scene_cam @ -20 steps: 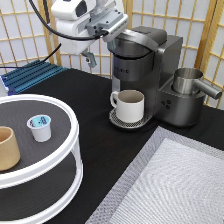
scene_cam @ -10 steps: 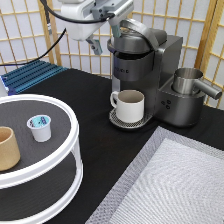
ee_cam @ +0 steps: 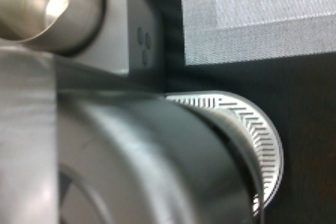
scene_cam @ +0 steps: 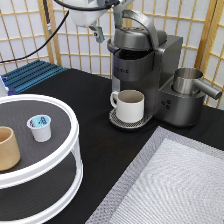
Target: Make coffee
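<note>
The coffee pod, small and white with a blue-and-white foil top, stands on the top tier of a round white tray. A cream mug sits on the drip tray of the grey coffee machine. My gripper is at the exterior view's top, open and empty, right beside the machine's raised curved lid handle. It is far above the pod. The wrist view shows the machine's rounded body and the slotted drip tray from above.
A tan handleless cup stands on the tray at the exterior view's left. A steel jug sits on the machine's right side. A grey woven mat lies at the bottom right. A blue rack and a wooden screen are behind.
My gripper has moved right and up along the top of the machine, and the lid handle now stands higher. The pod, mug and cup have not moved.
</note>
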### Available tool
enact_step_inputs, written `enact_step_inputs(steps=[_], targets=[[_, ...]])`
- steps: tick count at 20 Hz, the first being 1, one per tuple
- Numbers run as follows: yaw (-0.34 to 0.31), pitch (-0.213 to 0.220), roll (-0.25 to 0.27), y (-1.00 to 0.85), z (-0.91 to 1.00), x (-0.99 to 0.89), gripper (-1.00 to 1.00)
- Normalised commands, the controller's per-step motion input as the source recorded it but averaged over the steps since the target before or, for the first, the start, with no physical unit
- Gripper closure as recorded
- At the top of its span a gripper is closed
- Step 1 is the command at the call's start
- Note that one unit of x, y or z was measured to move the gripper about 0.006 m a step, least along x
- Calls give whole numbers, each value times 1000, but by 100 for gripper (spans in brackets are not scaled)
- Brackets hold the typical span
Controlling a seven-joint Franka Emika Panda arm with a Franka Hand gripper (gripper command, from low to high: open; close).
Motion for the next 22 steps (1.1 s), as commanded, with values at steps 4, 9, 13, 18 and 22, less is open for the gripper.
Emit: enact_step_inputs(steps=[4,9,13,18,22], targets=[[0,132,-124,635,567,306,-100],[0,139,-169,731,441,644,-100],[0,142,-180,704,403,609,-100],[0,93,-167,563,339,285,-100],[0,110,-177,593,287,397,-100]])
